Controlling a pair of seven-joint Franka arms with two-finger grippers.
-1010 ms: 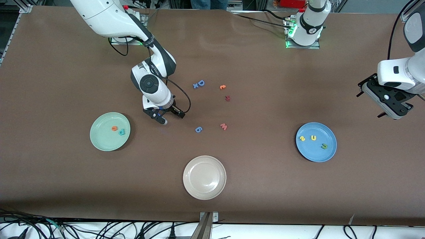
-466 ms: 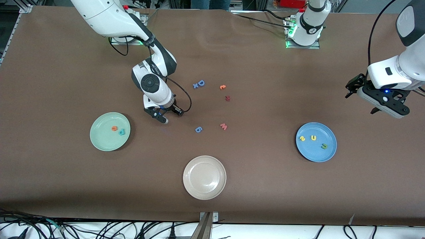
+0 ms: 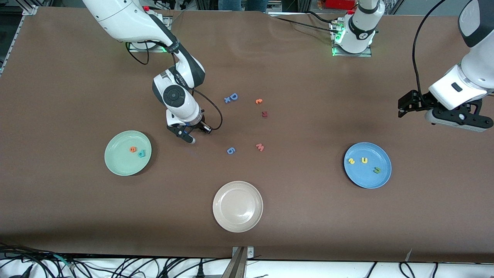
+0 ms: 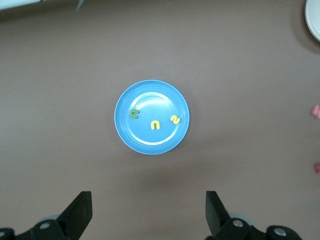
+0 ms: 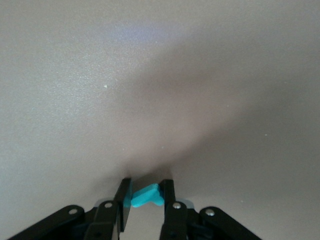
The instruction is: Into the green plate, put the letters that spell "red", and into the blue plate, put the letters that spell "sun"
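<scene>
A thin teal "r" sits pinched between the closed fingers of the right gripper, low over the table near the green plate, where the "e" and "d" already lie. Lifting straight up before carrying it across should keep the thin foam from slipping. The blue plate holds "s", "u", "n"; the left gripper waits wide open, empty, above.

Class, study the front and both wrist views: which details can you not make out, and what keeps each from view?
- Teal letter in the right gripper: in the wrist view the fingers cover its ends; in the front view the fingers hide it.
- Dark red piece near the pink w: too small to read.
- Left gripper: only its fingers and part of their linkage show in the wrist view; the wrist view's edge cuts off the rest.
</scene>
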